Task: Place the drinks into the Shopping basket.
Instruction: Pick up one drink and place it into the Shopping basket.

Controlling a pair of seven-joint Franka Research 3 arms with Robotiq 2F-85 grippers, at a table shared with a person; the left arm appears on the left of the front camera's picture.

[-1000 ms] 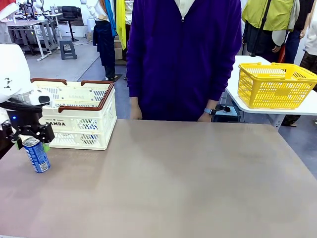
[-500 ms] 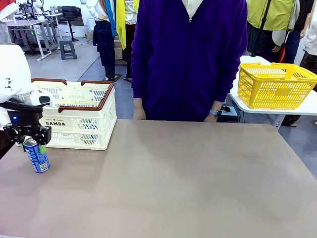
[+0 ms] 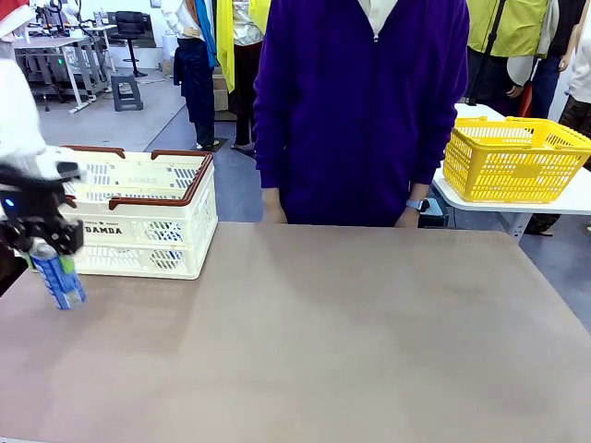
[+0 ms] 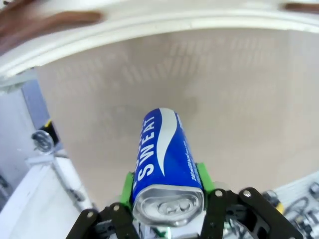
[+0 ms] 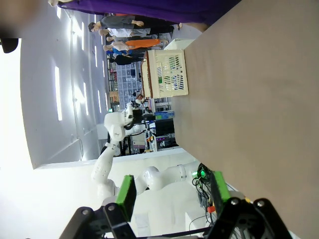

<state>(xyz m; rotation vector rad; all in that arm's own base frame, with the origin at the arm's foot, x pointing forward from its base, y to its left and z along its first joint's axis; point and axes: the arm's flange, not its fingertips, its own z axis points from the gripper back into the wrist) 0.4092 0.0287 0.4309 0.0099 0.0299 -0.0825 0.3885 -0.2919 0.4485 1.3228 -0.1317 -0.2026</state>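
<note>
A blue drink can (image 3: 58, 275) with white lettering hangs tilted just above the table at the far left, with my left gripper (image 3: 43, 242) shut on its upper part. In the left wrist view the can (image 4: 166, 152) sits squeezed between the green pads (image 4: 128, 187), silver top toward the camera. The cream Shopping basket (image 3: 148, 214) with its brown rim stands right beside and behind the can; its pale wall (image 4: 149, 22) shows blurred. My right gripper (image 5: 172, 188) is open with nothing between its fingers, high over the table, with the basket (image 5: 167, 74) far off.
A person in a purple top (image 3: 360, 111) stands at the table's far edge, hands hanging by the edge. A yellow mesh basket (image 3: 512, 157) rests on a white side table at the right. The brown tabletop (image 3: 323, 341) spreads wide to the right of the can.
My left gripper closed on the blue can, then lifted it off the table and shifted slightly left, tilting it. The person stepped a little to the right.
</note>
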